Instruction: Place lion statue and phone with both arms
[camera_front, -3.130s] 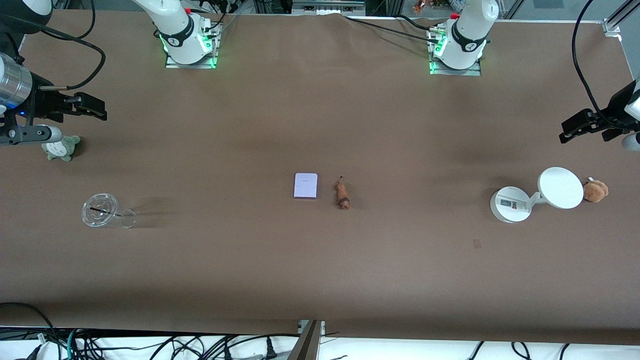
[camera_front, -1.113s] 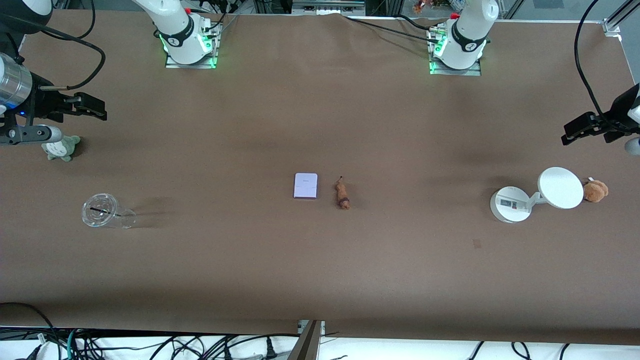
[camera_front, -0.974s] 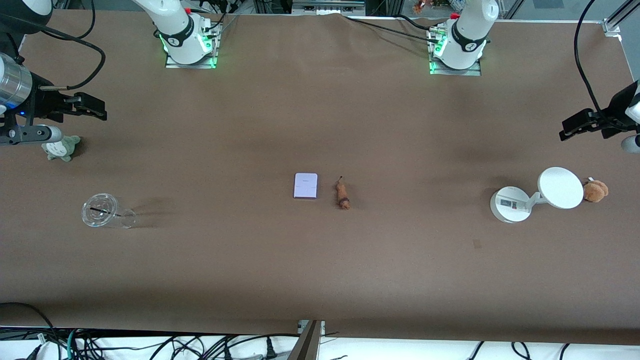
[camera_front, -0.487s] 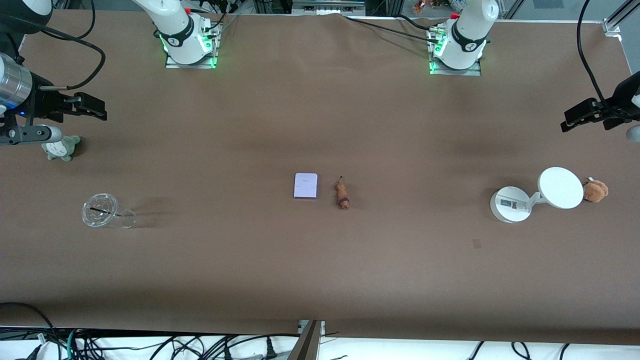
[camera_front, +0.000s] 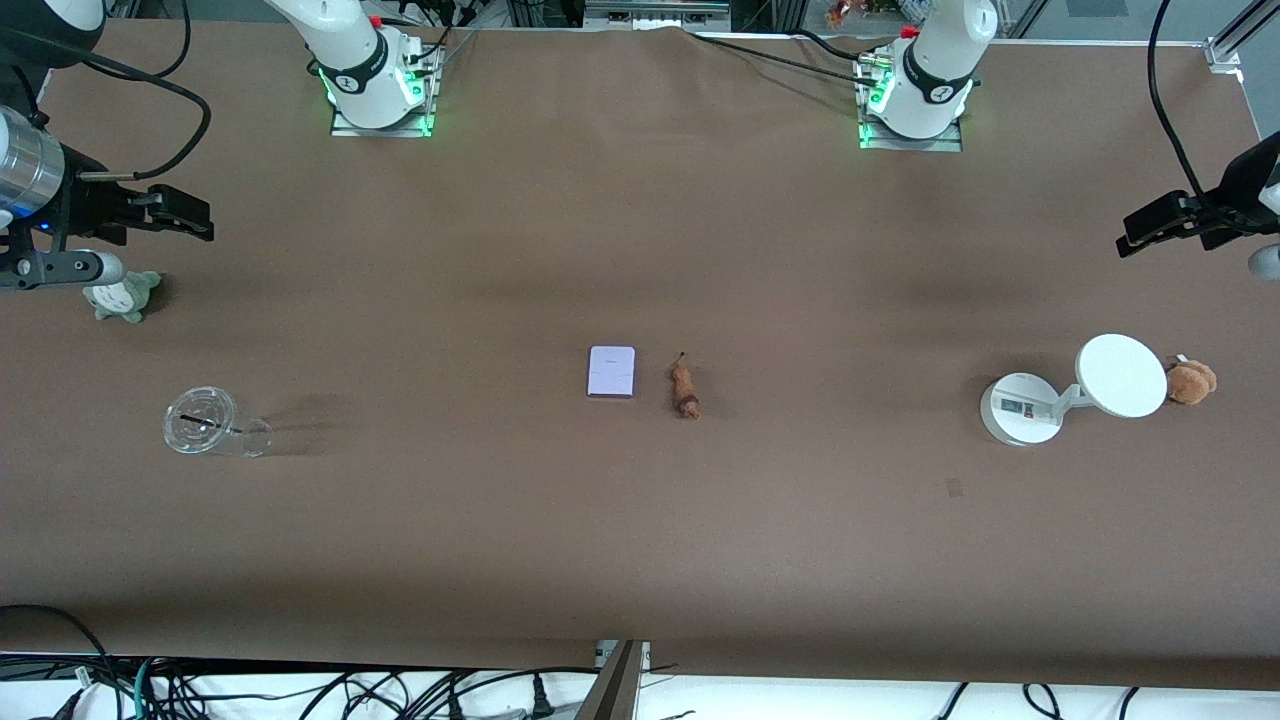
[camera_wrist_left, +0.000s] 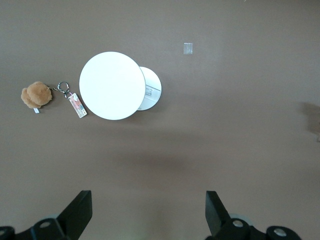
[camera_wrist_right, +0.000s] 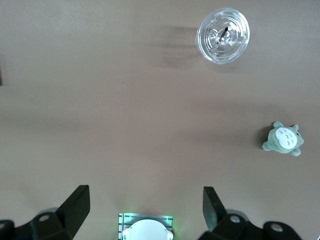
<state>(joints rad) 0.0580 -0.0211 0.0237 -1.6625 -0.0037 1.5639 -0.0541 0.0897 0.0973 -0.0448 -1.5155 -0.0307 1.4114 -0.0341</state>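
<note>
The pale lavender phone (camera_front: 611, 372) lies flat at the middle of the table. The small orange-brown lion statue (camera_front: 685, 391) lies right beside it, toward the left arm's end. Neither is touched. My right gripper (camera_front: 185, 215) is open and empty, high over the right arm's end of the table; it also shows in the right wrist view (camera_wrist_right: 145, 207). My left gripper (camera_front: 1150, 228) is open and empty, high over the left arm's end; it also shows in the left wrist view (camera_wrist_left: 147, 212). Phone and lion are almost out of the wrist views, the phone just showing at the left edge of the right one and the lion at the right edge of the left one.
A clear plastic cup (camera_front: 202, 422) and a grey-green plush (camera_front: 122, 296) sit at the right arm's end. A white round-based device with a disc (camera_front: 1120, 375) and a brown plush (camera_front: 1192, 381) sit at the left arm's end.
My left gripper has wavered slightly in place over its end of the table. The right arm, the phone and the lion statue have not moved.
</note>
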